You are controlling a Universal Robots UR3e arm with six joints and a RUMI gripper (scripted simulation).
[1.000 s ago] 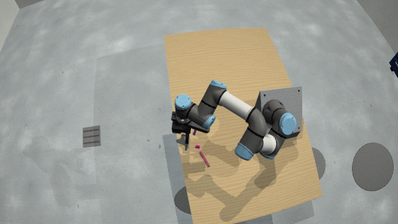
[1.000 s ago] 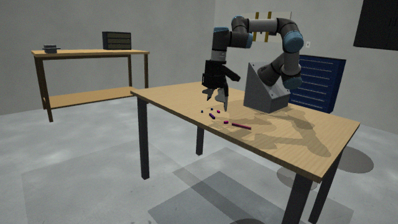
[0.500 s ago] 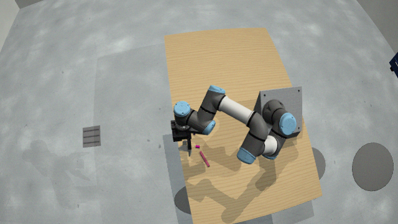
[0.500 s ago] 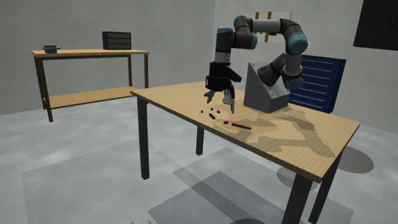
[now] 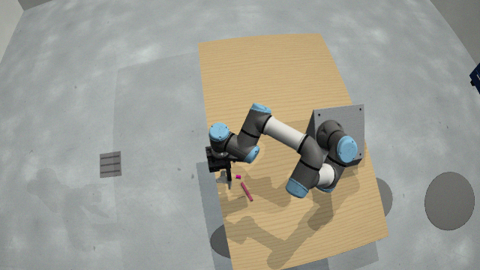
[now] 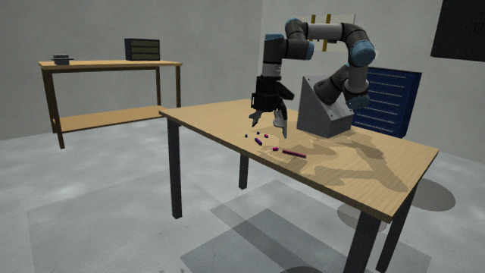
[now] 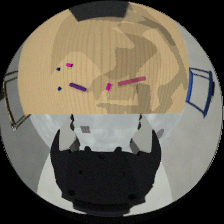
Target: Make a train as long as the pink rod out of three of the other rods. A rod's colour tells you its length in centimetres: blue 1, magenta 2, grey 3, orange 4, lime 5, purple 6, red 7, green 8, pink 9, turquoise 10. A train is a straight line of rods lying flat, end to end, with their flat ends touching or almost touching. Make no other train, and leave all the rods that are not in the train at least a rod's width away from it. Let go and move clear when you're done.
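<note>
The pink rod [image 5: 246, 191] [image 6: 294, 153] [image 7: 132, 81] lies flat on the wooden table [image 5: 270, 75] [image 6: 360, 178] near its edge. A magenta rod [image 5: 238, 176] [image 6: 275, 149] [image 7: 108, 86] lies just off the pink rod's end. A purple rod [image 6: 258, 141] [image 7: 77, 87], a second magenta rod [image 6: 266, 136] [image 7: 69, 65] and two small blue rods [image 6: 246, 136] [image 6: 258, 133] [image 7: 59, 76] [image 7: 59, 89] lie further along. My gripper [image 5: 225, 181] [image 6: 270, 127] [image 7: 106, 114] is open and empty. It hangs above the table edge beside the rods and hides the purple rod in the overhead view.
The arm's grey wedge base [image 5: 339, 112] [image 6: 318, 114] stands on the table behind the rods. The table edge runs right beside the rods. A wooden shelf table [image 6: 110, 64] stands far left, and a blue cabinet [image 6: 386, 98] behind the table.
</note>
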